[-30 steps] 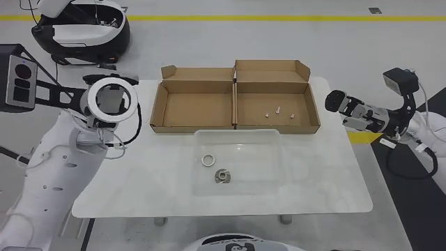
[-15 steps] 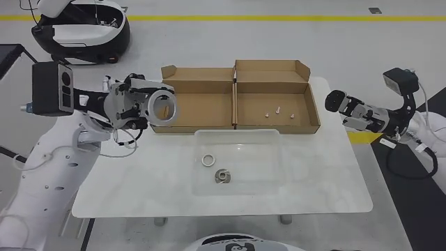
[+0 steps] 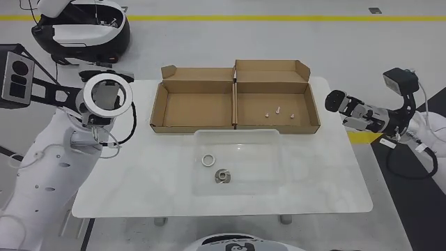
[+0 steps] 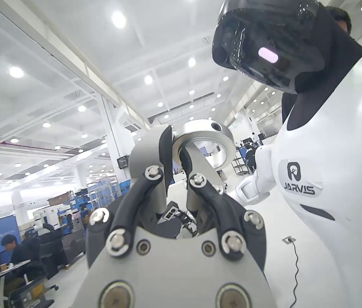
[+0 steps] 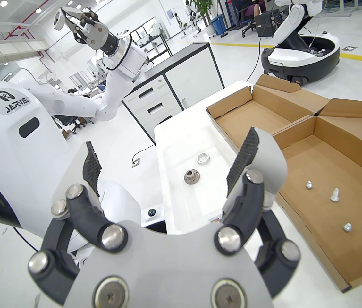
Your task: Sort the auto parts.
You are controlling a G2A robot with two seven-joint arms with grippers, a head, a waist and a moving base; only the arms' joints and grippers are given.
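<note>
Here the left gripper [image 4: 176, 144] is held high beside the left edge of the table [image 3: 139, 181]. Its jaws are clamped on the wall of a large metal ring [image 4: 206, 127], with one finger outside the band and the other passing through the bore. In the top view the ring's open face is turned up toward the camera.

The right gripper [image 5: 171, 158] is at the table's right edge, just beside the right cardboard box [image 3: 258, 101]. Its jaws are spread wide and have nothing between them.

A clear tray [image 3: 268, 134] sits on the near half of the table, touching the front walls of both boxes. It holds a small ring [image 3: 208, 159] and, just nearer the robot, a flanged hub [image 3: 222, 176], the two close together but apart.

The left cardboard box [image 3: 191, 108] and the right one stand side by side behind the tray, with their flaps open. Three bolts [image 3: 277, 109] lie scattered on the floor of the right box, none touching another.
</note>
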